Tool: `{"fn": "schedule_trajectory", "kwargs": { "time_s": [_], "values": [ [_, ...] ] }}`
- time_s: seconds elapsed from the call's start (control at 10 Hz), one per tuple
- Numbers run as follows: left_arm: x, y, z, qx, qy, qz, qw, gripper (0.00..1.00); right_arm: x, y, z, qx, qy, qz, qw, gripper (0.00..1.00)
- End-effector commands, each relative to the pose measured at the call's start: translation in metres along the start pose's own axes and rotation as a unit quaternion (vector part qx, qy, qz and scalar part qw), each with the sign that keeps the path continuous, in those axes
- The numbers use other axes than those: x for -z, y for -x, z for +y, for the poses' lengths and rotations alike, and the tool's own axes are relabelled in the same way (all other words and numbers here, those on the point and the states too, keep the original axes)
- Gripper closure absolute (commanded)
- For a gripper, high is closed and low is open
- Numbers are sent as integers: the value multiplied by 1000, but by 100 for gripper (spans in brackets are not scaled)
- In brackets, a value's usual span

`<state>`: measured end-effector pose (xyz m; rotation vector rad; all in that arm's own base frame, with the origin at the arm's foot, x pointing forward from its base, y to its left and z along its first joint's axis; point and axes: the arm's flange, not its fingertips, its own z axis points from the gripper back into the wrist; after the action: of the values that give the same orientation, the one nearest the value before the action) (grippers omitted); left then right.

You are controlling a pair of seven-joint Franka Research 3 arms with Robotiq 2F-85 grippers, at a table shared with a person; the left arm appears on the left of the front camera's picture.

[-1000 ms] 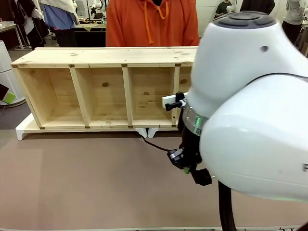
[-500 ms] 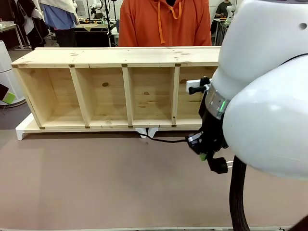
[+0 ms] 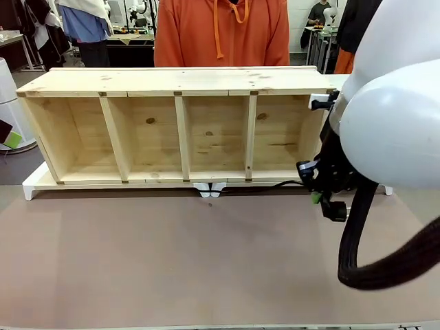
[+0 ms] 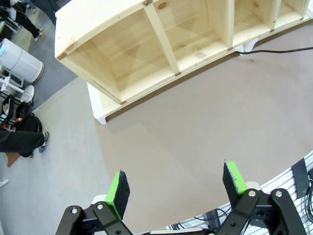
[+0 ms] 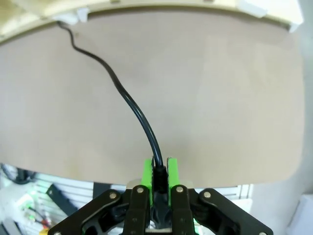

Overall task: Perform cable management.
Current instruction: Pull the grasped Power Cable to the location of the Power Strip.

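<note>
Right hand (image 5: pixel 159 169): pads together, clamped on the cable (image 5: pixel 132 105). In the right wrist view the cord enters the pads at 6 o'clock and runs up in a loose curve toward 11 o'clock, over the brown bench (image 5: pixel 220 88), to the shelf's edge.

Front view: same hand sits at about 3 o'clock of the frame, held well above the bench, just off the right end of the wooden shelf (image 3: pixel 179 81). From it the thin black line runs down through the air, heading toward 9 o'clock as far as the white feet (image 3: pixel 210 187) under the shelf's middle. The cord looks fairly straight there, raised off the bench toward the hand.

Thick black sleeved hose (image 3: pixel 364 261) loops below the right arm at 4 o'clock.

Left hand (image 4: pixel 176 182): fingers well apart, nothing between them, over bare bench.

Person in an orange hoodie (image 3: pixel 220 34) stands behind the shelf at 12 o'clock.
</note>
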<state>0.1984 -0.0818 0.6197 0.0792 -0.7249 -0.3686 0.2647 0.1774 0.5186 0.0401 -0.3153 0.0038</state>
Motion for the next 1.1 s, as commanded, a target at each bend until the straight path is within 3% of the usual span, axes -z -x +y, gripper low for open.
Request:
{"fn": "schedule_trajectory", "kwargs": {
  "time_s": [0.0, 0.6, 1.0],
  "values": [
    [0, -2, 0, 1, 5, -5, 1000, 0, 5, -15, -12, 25, 0, -10, 1000, 85],
    [0, -2, 0, 1, 5, -5, 1000, 0, 5, -78, -48, 53, 53, -14, 997, 85],
    [0, -2, 0, 1, 5, -5, 1000, 0, 9, -95, -67, 72, 63, 2, 995, 85]
  ]
}}
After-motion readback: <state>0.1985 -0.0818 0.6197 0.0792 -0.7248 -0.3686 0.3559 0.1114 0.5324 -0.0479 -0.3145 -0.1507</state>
